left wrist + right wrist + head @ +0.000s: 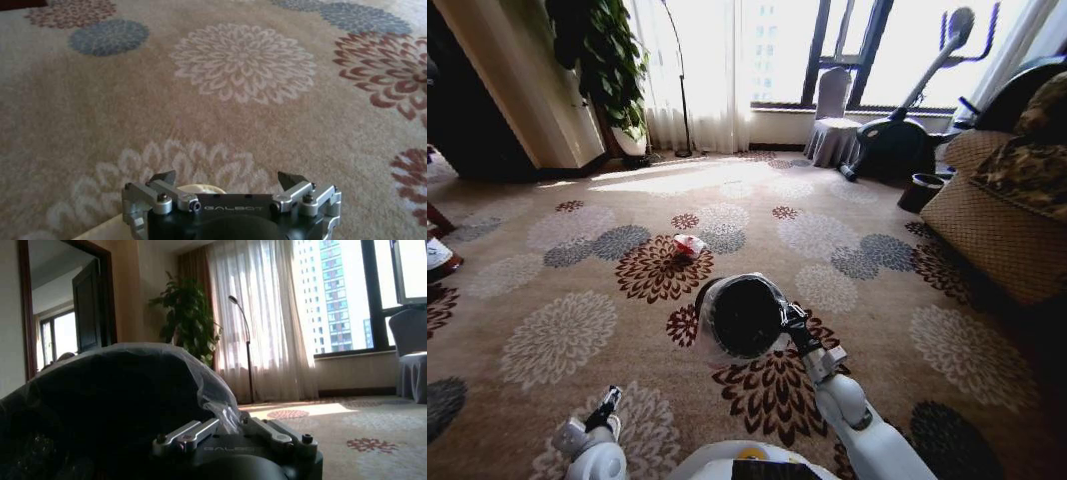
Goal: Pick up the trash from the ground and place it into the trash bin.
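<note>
I have the right gripper (785,318) clenched on the trash bin's (743,316) lined rim, carrying it. One red-white piece of trash (689,245) lies on the carpet beyond the bin. The left gripper (229,180) hangs released, low beside the bin. Next, I'd judge, close in and reach for the trash.

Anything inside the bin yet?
The bin, held by the right end effector, looks dark inside; no trash shows, but its bottom is in shadow. One wrapper lies on the carpet beyond.

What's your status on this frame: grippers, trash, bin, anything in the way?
Right gripper shut on trash bin, bin held above carpet. Left gripper open, idle, low over carpet. One red-and-white trash piece on carpet ahead. Path to it clear.
</note>
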Tool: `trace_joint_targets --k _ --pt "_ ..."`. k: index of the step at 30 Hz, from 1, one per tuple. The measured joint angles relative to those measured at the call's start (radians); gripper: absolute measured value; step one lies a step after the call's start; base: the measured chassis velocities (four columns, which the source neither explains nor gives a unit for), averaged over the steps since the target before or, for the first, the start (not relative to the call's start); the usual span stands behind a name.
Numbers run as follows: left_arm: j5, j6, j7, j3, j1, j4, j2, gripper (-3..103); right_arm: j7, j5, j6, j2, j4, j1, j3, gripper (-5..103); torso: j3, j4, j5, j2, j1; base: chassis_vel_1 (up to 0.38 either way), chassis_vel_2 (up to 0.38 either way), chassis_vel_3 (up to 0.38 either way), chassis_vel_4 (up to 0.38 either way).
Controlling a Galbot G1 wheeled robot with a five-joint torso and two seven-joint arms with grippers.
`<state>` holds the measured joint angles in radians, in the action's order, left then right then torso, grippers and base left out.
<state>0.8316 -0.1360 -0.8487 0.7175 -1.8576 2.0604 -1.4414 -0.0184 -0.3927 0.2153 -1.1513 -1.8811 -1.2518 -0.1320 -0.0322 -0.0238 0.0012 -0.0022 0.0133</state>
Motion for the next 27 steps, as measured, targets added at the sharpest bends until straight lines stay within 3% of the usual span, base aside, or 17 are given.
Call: trace_joint_targets --k 2,3,5,7,9,17,20,27 --pt "0.085 -0.005 -0.079 0.008 -0.016 0.025 0.006 100 0.0 -0.007 0.004 -0.001 0.018 0.022 0.01 0 0.0 0.0001 -0.0011 0.0 0.0 -0.024 -0.04 0.015 0.016" --pt "0.085 -0.005 -0.079 0.008 -0.016 0.025 0.006 100 0.0 -0.007 0.004 -0.001 0.018 0.022 0.01 0 0.0 0.0001 -0.0011 0.0 0.0 0.0 0.0 0.0 0.0" --pt "0.163 0.004 -0.179 0.021 -0.011 0.029 -0.008 100 0.001 -0.011 0.016 -0.012 0.037 0.039 0.017 0 0.0 -0.0005 -0.001 0.0 0.0 0.0 0.0 0.0 0.0" --pt "0.184 0.006 -0.199 0.027 -0.006 0.025 -0.012 101 0.0 -0.011 0.018 -0.015 0.041 0.04 0.018 0 0.0 -0.0006 -0.0013 0.0 0.0 0.0 0.0 0.0 0.0" --pt "0.284 0.008 -0.239 0.05 0.011 -0.008 -0.014 98 0.0 -0.011 0.028 -0.024 0.051 0.039 0.022 0 0.0 -0.0008 -0.0012 0.0 0.0 0.0 0.0 0.0 0.0" --pt "0.367 0.018 -0.213 0.082 0.061 -0.093 0.013 95 0.0 -0.012 0.03 -0.022 0.054 0.037 0.03 0 0.0 -0.0003 -0.0014 0.0 0.0 0.0 0.0 0.0 0.0" --pt "0.391 0.015 -0.179 0.088 0.094 -0.148 0.029 99 0.0 -0.017 0.029 -0.015 0.056 0.046 0.034 0 0.0 -0.0003 -0.0013 0.0 0.0 0.0 0.0 0.0 0.0" --pt "0.419 0.012 -0.111 0.099 0.139 -0.264 0.063 97 0.0 -0.021 0.024 -0.01 0.068 0.05 0.035 0 0.0 -0.0003 -0.0012 0.0 0.0 0.0 0.0 0.0 0.0"
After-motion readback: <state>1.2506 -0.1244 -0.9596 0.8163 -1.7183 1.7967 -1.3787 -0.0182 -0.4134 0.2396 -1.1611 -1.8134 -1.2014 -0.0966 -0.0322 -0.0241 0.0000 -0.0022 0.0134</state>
